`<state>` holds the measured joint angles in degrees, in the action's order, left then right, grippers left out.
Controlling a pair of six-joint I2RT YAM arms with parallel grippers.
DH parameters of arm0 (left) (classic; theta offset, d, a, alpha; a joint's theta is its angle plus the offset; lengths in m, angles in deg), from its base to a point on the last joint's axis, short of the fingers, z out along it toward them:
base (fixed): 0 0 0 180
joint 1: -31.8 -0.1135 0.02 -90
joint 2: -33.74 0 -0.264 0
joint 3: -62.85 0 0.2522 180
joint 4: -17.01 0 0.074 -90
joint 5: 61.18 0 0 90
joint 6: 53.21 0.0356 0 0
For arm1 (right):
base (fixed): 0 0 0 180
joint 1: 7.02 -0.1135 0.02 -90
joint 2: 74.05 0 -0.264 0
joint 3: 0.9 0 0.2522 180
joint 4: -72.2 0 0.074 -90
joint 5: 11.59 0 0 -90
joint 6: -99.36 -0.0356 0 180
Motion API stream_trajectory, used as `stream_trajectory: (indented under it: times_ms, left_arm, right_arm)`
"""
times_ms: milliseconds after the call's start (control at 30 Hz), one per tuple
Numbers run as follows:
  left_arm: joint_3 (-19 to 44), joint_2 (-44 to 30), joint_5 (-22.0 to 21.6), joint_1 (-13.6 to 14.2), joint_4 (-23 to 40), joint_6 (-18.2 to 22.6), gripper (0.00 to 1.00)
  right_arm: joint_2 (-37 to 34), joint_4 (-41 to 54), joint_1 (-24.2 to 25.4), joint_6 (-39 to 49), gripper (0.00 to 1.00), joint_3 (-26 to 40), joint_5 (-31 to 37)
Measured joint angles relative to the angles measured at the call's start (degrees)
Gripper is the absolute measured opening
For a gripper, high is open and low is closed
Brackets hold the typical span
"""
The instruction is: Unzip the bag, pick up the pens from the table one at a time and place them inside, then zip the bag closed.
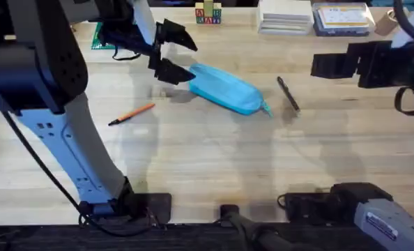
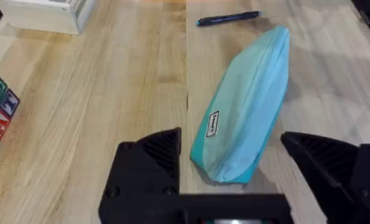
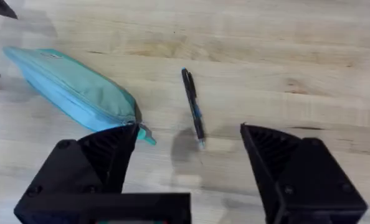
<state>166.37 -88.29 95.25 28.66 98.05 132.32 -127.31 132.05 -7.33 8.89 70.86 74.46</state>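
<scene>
Light blue fabric makes up the pencil pouch, which lies on its side near the middle of the wood-grain table, zipper shut and its small teal pull at the end nearer the black pen. The pouch looks soft and light, so it would likely sag, slide or fold under a one-sided pull. A sensible hold is one gripper pinching the blunt end while the other takes the teal pull.

The left gripper hangs over that blunt end with its fingers spread wide, the pouch's end lying between them but untouched. The right gripper hovers off to the far right of the table, jaws likewise wide apart and empty, with the black pen and the pull in front of it.

The orange pen rests well apart from the pouch on the left arm's side. Both pens are thin, stiff and smooth, so they would probably roll or skid if nudged. Each is best pinched across the barrel near its middle.
</scene>
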Motion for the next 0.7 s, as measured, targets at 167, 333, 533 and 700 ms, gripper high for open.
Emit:
stream_trajectory:
  times_ms: [167,333,533,700]
  left_arm:
    - [0.0,-1.24,-0.42,0.0,-0.13,0.1,0.992]
    - [0.0,-1.29,-1.01,0.0,0.28,0.08,0.992]
    - [0.0,-1.29,-1.81,0.0,0.24,0.1,0.991]
    - [0.0,-1.29,-1.88,0.33,-0.01,0.1,0.991]
  right_arm:
    - [0.0,0.0,0.0,0.0,0.996,0.0,0.0]
    - [0.0,0.0,0.0,0.0,0.997,0.0,0.0]
    - [0.0,0.02,0.0,0.0,0.996,0.0,0.0]
    - [0.0,0.0,0.0,0.0,0.996,0.0,0.0]
